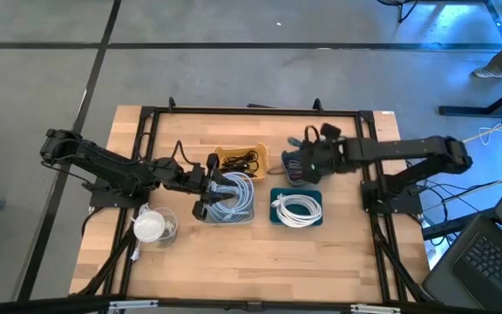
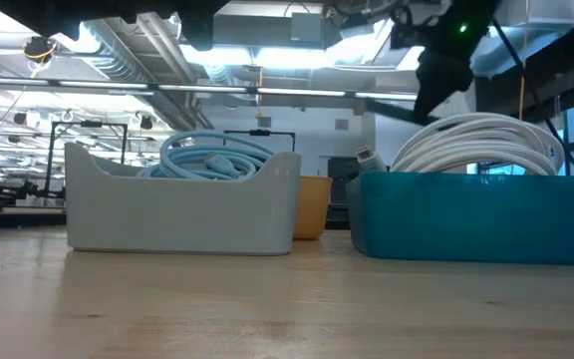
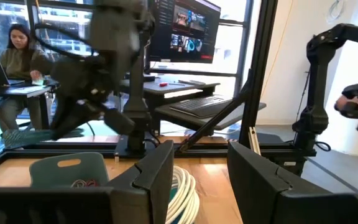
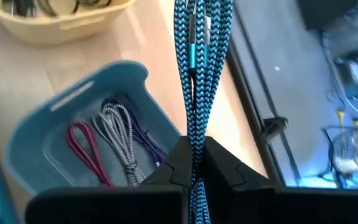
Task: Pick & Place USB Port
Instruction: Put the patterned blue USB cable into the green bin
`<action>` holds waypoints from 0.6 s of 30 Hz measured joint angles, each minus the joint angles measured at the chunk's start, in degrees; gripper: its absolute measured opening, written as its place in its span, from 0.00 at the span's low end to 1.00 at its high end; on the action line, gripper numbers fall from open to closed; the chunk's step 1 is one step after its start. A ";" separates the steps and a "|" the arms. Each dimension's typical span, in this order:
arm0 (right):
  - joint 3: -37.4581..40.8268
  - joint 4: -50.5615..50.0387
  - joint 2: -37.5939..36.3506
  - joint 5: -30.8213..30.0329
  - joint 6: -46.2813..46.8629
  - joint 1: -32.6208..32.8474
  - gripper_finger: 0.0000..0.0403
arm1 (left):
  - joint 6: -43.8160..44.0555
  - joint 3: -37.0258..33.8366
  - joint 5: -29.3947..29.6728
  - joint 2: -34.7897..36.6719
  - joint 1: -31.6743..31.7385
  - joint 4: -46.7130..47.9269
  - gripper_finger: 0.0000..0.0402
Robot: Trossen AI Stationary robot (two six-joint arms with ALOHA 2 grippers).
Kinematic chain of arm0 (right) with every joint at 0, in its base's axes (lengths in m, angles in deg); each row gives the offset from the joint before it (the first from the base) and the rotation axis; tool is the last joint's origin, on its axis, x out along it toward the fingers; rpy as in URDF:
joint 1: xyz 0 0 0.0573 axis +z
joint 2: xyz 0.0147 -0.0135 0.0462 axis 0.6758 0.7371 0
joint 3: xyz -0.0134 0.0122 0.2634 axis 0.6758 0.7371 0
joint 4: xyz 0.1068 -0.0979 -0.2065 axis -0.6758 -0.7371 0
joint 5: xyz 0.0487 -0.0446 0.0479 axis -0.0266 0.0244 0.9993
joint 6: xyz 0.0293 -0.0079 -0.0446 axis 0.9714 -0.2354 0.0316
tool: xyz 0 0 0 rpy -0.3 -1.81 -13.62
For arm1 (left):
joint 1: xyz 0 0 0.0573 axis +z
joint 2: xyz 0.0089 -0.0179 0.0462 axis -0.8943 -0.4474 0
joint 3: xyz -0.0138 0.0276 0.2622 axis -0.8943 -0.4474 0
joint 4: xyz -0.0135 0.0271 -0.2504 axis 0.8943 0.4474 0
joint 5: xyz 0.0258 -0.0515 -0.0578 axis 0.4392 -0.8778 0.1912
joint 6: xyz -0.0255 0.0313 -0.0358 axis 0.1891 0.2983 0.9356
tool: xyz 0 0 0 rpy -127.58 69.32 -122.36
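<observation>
My right gripper (image 4: 194,163) is shut on a blue braided USB cable (image 4: 199,74), folded into several strands, with a metal plug (image 4: 193,55) among them. It hovers over a dark blue bin (image 4: 79,93) that holds red, grey and purple cables. In the high view this gripper (image 1: 295,163) is above that bin (image 1: 298,174), right of the table's middle. My left gripper (image 1: 206,187) stands open over the grey bin (image 1: 229,212) of light blue cable. Nothing is between its fingers (image 3: 157,171). My right gripper pinches the folded bundle of cable strands (image 4: 196,146) between its two fingers. The fingers slant downward from the table's right side and lie along the strands. The cable runs out past the fingertips and is lifted clear above the dark blue bin.
A yellow bin (image 1: 242,159) of black cables stands at the back. A teal bin (image 1: 296,209) holds a coil of white cable. A white round container (image 1: 151,227) lies near the left. A black frame runs along the table's edges. A person sits at a desk beyond the table (image 3: 14,56).
</observation>
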 joint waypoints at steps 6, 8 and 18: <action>0.00 -0.18 0.00 11.07 -15.87 -9.36 0.04 | 0.00 0.00 0.00 0.00 0.00 -0.02 0.35; 0.00 -0.06 0.27 15.07 -19.48 -11.13 0.04 | 0.00 0.00 0.00 0.00 0.00 -0.02 0.35; 3.17 2.59 8.76 22.12 -27.45 -14.95 0.04 | 0.01 0.00 0.00 0.00 0.00 0.00 0.35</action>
